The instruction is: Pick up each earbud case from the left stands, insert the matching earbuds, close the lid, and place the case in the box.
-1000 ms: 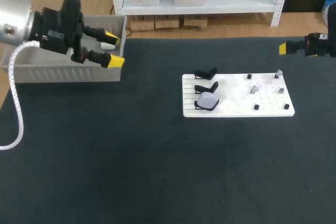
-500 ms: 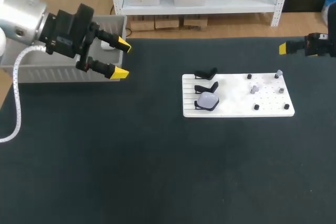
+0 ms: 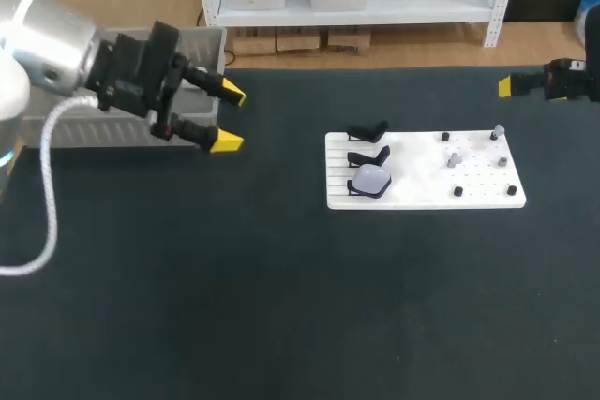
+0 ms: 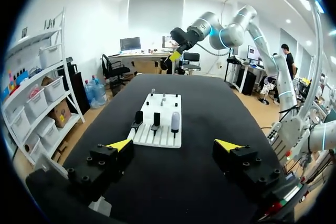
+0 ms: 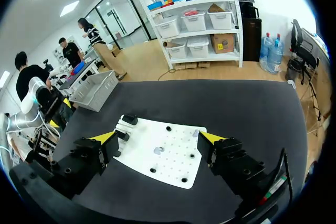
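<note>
Released and empty at the left claw (image 3: 231, 120): yellow tips spread wide, nothing between them. Hovers above the black table top (image 3: 281, 278) with the grey ribbed plastic box (image 3: 112, 128) just behind it. Probably sits here because that box is the drop-off point while the next pickup lies ahead.

Well ahead of the open fingers, in line with the gap between them in the left wrist view: the white slotted board (image 4: 163, 139). On the board's end nearest this claw, a row of three black stands. Two of them, (image 4: 138, 118) and (image 4: 156, 119), bare. On the third, the pale lilac rounded earbud case (image 4: 175, 121), propped up off the board, presumably so that two fingers can close on its sides without scraping the surface. Not yet touched.

Beyond the case from the left claw, on the pegged half of the board: small grey earbuds (image 3: 454, 158) and (image 3: 496, 130), by the look of them, each perched on its own peg and well apart from the case. Kept separate, most likely, so each can be pinched singly.

Likewise unclenched and gripping nothing at the right claw (image 5: 157, 137). Hangs off by the table's edge, with the board below and ahead of its fingers. Seemingly parked clear of the stands to give the other arm room, yet close to the earbud end for the insertion step.
</note>
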`<action>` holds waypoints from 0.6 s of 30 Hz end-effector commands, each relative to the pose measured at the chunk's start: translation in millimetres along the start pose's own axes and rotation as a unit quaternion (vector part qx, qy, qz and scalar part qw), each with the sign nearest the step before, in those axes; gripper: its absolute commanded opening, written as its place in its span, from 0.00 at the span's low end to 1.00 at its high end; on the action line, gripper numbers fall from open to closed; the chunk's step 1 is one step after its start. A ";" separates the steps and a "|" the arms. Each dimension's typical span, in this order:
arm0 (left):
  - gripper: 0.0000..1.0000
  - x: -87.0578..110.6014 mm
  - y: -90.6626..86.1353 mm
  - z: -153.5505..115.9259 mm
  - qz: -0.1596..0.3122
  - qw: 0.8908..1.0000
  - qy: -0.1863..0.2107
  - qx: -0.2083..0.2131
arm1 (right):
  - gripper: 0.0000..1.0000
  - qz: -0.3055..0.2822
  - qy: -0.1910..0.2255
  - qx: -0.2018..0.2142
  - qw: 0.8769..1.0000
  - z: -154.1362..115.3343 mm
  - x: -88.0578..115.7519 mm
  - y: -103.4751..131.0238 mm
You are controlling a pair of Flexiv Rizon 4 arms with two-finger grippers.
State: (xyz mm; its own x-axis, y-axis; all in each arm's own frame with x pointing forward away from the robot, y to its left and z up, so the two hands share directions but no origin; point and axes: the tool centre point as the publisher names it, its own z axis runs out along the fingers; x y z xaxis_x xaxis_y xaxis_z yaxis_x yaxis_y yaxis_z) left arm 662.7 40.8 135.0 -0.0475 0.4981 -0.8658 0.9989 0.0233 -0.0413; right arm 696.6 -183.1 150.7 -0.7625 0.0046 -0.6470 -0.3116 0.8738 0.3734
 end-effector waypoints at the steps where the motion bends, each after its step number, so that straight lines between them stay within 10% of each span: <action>1: 1.00 7.2 -7.9 20.2 0.008 1.000 -0.016 -0.003 | 1.00 0.000 0.000 -0.002 1.000 0.7 0.1 -1.0; 18: 1.00 9.0 -17.9 86.3 0.001 0.999 -0.003 0.036 | 1.00 0.000 0.000 -0.002 1.000 0.7 0.1 -1.0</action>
State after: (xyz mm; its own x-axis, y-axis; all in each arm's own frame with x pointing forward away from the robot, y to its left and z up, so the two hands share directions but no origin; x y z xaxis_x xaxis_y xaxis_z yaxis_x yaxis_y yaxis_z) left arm 637.1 -20.1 92.2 -0.0425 0.4899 -0.8708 0.9973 -0.0316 -0.0665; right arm 696.6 -183.0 150.6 -0.7625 0.0045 -0.6470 -0.3117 0.8738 0.3734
